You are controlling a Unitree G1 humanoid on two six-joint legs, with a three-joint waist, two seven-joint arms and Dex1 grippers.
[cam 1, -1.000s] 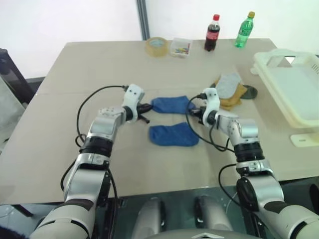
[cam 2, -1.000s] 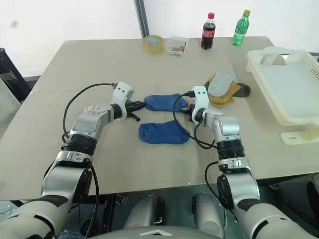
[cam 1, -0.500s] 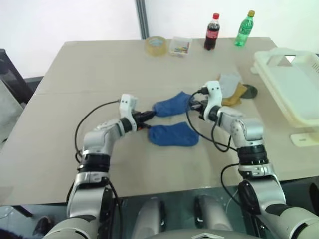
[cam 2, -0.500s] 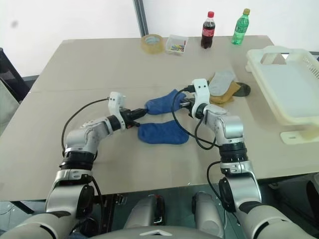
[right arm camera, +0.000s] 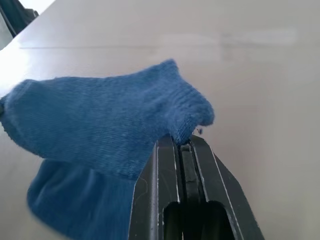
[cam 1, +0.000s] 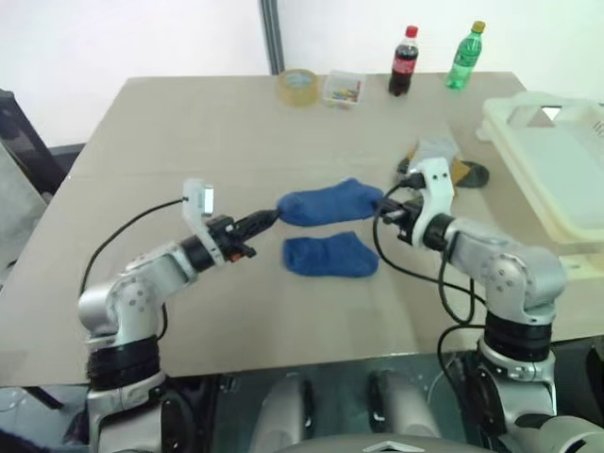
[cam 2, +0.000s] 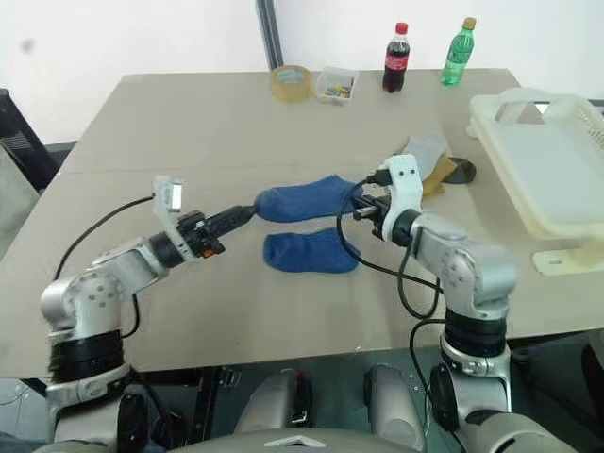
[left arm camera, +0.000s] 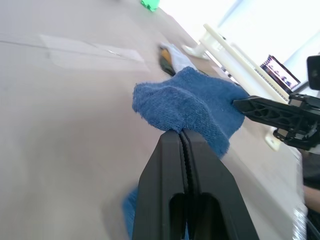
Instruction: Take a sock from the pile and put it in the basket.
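Grippers, left (cam 1: 267, 219) and right (cam 1: 389, 208), are each pinching one end of the royal-blue sock (cam 1: 328, 202), hanging above a second blue sock (cam 1: 330, 256), well short of the cream-white basket (cam 1: 528, 165), delivery pending.

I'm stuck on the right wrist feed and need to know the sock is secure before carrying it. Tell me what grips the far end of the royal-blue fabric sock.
Observer: The left gripper is shut on the royal-blue fabric sock, pinching its other end.
Operator: Report whether it is off the table.
Observer: It hangs stretched between the left gripper and the right gripper, above a second blue sock lying flat on the tan table.
Operator: Give me the drop-off.
Observer: The cream-white slotted plastic basket sits at the table's right edge, beyond the right arm.
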